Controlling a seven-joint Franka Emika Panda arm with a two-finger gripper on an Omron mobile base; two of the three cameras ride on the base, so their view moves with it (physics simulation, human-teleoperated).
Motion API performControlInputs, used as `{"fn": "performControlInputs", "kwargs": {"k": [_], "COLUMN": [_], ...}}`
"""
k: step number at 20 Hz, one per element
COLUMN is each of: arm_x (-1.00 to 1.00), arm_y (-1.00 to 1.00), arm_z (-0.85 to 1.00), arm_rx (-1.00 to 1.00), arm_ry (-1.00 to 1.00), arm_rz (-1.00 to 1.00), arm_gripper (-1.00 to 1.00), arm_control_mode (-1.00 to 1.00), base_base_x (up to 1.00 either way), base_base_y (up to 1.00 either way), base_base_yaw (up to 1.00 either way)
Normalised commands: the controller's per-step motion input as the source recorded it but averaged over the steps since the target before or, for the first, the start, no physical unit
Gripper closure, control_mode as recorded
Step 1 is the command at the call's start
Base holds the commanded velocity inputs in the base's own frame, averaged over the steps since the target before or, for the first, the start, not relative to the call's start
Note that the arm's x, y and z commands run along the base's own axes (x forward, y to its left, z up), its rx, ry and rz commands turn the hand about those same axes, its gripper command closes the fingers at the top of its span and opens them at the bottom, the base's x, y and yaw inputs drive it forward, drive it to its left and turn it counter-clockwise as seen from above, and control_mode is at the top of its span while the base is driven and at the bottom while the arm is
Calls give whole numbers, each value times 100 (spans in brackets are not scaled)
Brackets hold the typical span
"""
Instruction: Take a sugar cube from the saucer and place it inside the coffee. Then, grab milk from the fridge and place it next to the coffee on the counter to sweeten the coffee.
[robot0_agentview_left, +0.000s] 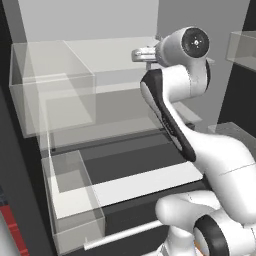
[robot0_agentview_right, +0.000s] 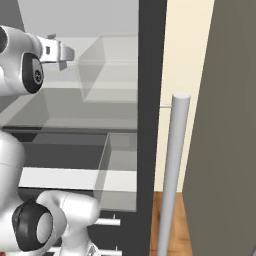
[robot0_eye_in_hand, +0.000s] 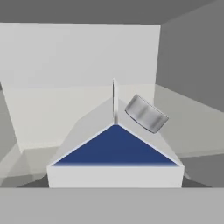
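The milk (robot0_eye_in_hand: 114, 148), a white carton with a dark blue gable and a silver cap, stands very close in the hand view and covers its lower middle. It stands on a pale shelf inside the fridge (robot0_agentview_left: 107, 52). My gripper (robot0_agentview_left: 137, 55) reaches into that upper shelf from the right, and in the right base view the gripper (robot0_agentview_right: 67, 54) points right into the fridge. The carton hides my fingertips, and the jaws stand around its body, shut on it. The sugar cube, saucer, coffee and counter are out of view.
Clear bins (robot0_agentview_left: 50, 90) hang at the fridge's left, with a lower one (robot0_agentview_left: 75, 210) below. A clear bin (robot0_agentview_right: 107, 67) sits beside the hand. The long silver handle (robot0_agentview_right: 172, 175) rises at the right by the black fridge edge (robot0_agentview_right: 151, 125).
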Motion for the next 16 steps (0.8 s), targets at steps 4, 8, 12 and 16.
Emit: {"fn": "performControlInputs", "kwargs": {"k": [4, 8, 12, 16], "arm_x": [-100, -100, -99, -56], "arm_y": [0, 0, 2, 0], "arm_z": [0, -8, -30, -41], "arm_rx": [1, 0, 0, 0], "arm_ry": [0, 0, 2, 9], "arm_rz": [8, 9, 7, 9], "arm_gripper": [100, 100, 100, 100], "arm_control_mode": [-100, -100, -100, -100], "base_base_x": [0, 0, 0, 0], "base_base_y": [0, 0, 0, 0], "base_base_yaw": [0, 0, 0, 0]}}
